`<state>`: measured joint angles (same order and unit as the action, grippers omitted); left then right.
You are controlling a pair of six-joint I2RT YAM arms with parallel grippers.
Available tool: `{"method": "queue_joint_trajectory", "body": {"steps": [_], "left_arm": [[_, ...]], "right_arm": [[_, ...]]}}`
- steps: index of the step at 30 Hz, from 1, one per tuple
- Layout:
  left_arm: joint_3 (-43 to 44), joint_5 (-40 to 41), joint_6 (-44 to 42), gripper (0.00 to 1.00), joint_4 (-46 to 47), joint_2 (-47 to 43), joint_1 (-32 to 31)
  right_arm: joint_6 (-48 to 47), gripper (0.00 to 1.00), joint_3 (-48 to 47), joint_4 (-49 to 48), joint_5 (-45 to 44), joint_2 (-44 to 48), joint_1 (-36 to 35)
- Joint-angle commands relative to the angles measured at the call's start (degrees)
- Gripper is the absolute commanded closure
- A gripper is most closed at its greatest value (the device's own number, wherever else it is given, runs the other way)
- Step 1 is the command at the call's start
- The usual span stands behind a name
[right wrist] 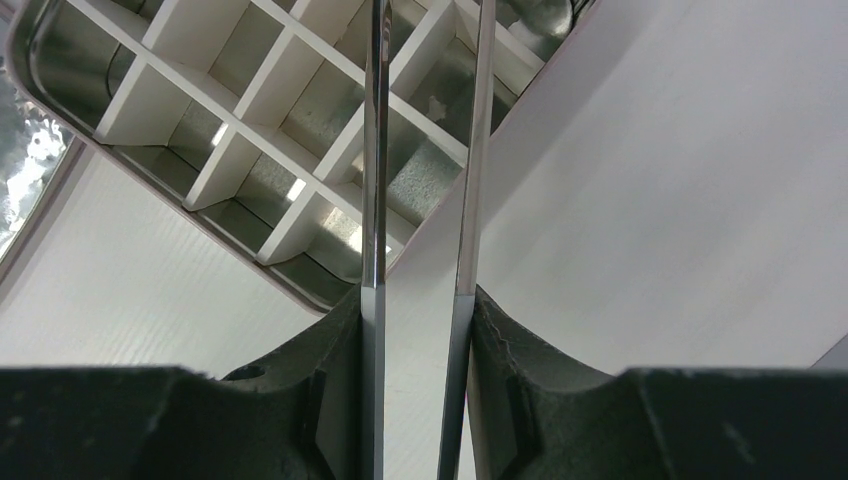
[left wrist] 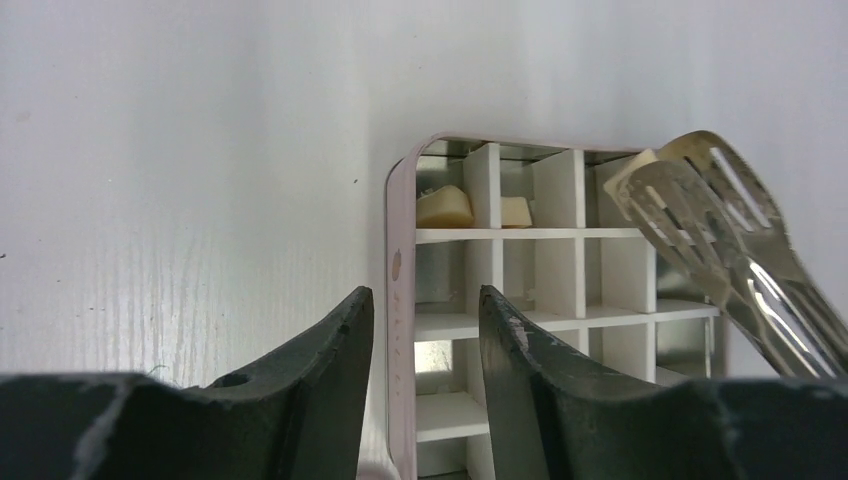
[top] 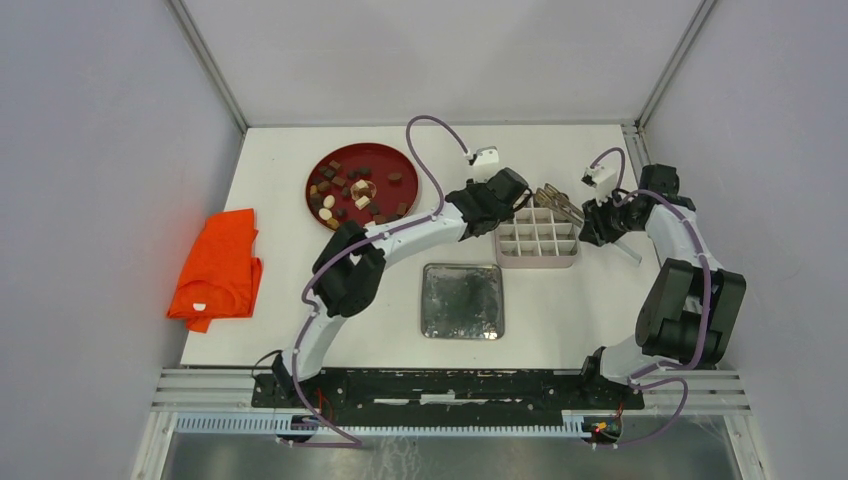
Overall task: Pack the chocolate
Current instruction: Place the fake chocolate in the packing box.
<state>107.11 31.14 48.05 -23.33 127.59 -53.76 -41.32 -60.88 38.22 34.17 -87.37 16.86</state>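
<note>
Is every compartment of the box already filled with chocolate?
No: the left wrist view shows chocolate in two far compartments of the box, while nearer ones stand empty.

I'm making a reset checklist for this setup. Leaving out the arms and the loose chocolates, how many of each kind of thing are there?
red plate: 1
grid box: 1
orange cloth: 1
metal tray: 1
tongs: 1
Total: 5
</note>
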Motion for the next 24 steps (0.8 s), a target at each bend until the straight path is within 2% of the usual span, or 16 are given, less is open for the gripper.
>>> {"method": "queue_joint_trajectory", "body": {"steps": [1, 8, 15, 24], "left_arm": [[-1.56, -0.06, -2.07, 0.51, 1.29, -6.12, 0.08], [-9.57, -4.76, -8.34, 0.52, 2.52, -16.11, 0.15], [-23.09, -5.35, -7.8, 0.52, 4.38, -28.06, 0.16], [-31.13, -5.78, -7.56, 0.52, 3.89, -35.51, 0.15]], "right_arm": [[1.15, 0.92, 0.07, -2.55, -1.26, 0.14, -0.42], [1.15, 0.8, -0.18, -2.11, -1.83, -0.36, -0.79], [1.67, 0.73, -0.23, -1.93, -1.61, -0.08, -1.31], [2.65, 0.64, -0.89, -1.77, -1.3, 0.45, -1.41]]}}
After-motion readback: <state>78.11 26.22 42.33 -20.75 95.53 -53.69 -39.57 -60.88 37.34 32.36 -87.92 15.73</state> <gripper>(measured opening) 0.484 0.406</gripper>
